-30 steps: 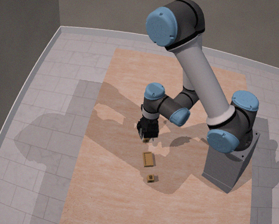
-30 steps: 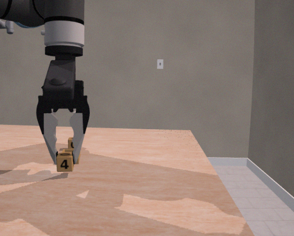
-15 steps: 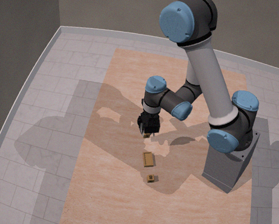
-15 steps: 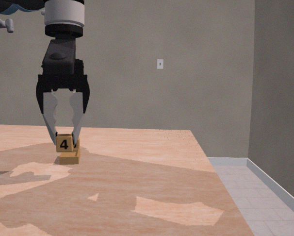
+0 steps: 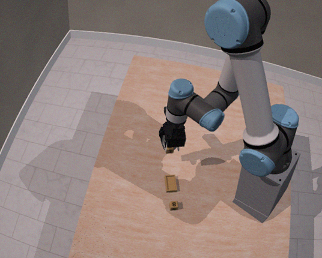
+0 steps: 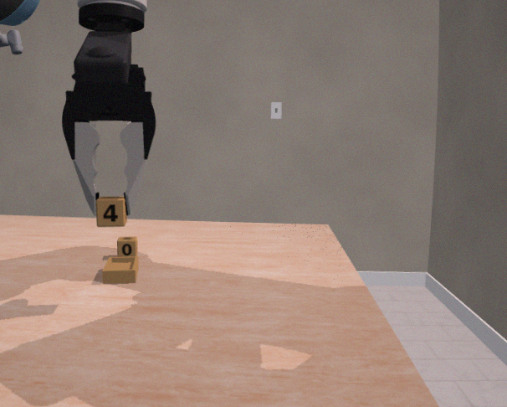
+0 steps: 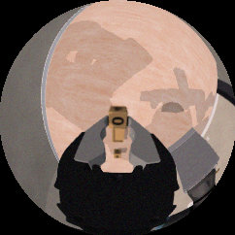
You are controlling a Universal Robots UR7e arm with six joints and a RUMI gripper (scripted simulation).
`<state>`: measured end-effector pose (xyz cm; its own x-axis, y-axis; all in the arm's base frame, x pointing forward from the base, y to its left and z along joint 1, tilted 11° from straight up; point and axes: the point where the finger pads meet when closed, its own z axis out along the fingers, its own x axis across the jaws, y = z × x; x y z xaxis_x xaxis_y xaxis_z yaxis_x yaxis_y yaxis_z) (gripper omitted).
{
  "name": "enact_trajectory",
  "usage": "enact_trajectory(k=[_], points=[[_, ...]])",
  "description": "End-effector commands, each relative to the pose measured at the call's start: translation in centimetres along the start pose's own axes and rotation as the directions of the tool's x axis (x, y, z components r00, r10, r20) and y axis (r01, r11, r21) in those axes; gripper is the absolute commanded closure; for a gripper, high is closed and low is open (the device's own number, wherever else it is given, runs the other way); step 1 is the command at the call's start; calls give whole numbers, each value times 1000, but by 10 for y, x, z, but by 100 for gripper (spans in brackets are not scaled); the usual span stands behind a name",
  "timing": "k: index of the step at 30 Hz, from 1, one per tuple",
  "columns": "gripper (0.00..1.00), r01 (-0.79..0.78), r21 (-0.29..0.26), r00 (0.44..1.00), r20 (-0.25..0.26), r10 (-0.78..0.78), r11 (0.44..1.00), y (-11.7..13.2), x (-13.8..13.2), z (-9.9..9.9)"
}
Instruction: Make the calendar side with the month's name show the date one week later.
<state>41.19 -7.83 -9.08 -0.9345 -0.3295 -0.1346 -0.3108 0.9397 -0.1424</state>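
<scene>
Reading off the digits first: the cube (image 6: 111, 211) pinched in the gripper (image 6: 110, 202) shows an upright "4" toward the exterior camera, and in the wrist view its upper face reads "0". So the fingers are closed most of the way onto that cube, gripping its two side faces, and it hangs in the air above the wooden table (image 6: 253, 296).

The second cube (image 6: 126, 246) sits on the table just behind the tray (image 6: 120, 270), showing an upright "0" in the exterior view and an "8" on top in the top view.

The tray lies flat with neither cube in it, long axis running roughly from the gripper toward the loose cube. Can't make out any month name on it.
</scene>
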Motion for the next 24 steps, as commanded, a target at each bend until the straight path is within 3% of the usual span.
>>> enact_trajectory(k=[1,18,24], points=[[90,0,-7,1000,-6,0,1000,2,2,-9],[90,1,-8,1000,-7,-1,1000,3,2,-11],[90,1,-8,1000,-8,-1,1000,33,-1,-14]])
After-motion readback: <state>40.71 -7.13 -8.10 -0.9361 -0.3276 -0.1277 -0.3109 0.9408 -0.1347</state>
